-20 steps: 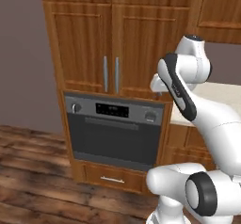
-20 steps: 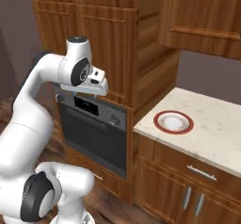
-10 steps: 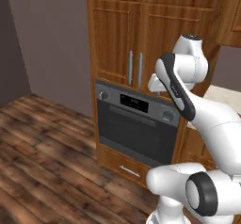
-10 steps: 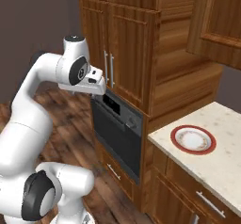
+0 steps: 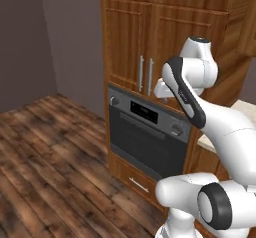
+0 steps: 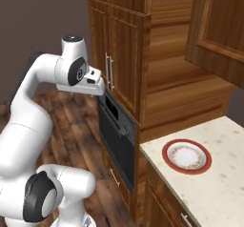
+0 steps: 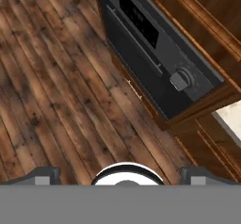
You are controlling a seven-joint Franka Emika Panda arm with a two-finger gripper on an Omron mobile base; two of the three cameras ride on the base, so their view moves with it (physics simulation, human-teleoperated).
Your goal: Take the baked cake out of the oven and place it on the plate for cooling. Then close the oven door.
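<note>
From the left base view, the oven door (image 5: 146, 144) is shut, its bar handle running level — below and ahead of the raised gripper (image 5: 161, 88). From the right, the plate (image 6: 186, 156) waits on the counter (image 6: 214, 188) beside the oven (image 6: 116, 135). The hand view looks down at the handle; fingers (image 7: 43, 175) spread wide, holding nothing; the cake is hidden.

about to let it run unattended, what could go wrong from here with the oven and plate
1. The dark grey oven door is shut, so the cake stays out of reach until the open gripper catches the bar handle; a slip is possible.
2. The round red-rimmed white plate sits round the cabinet corner from the oven, a wide carry that might drop the cake.
</note>
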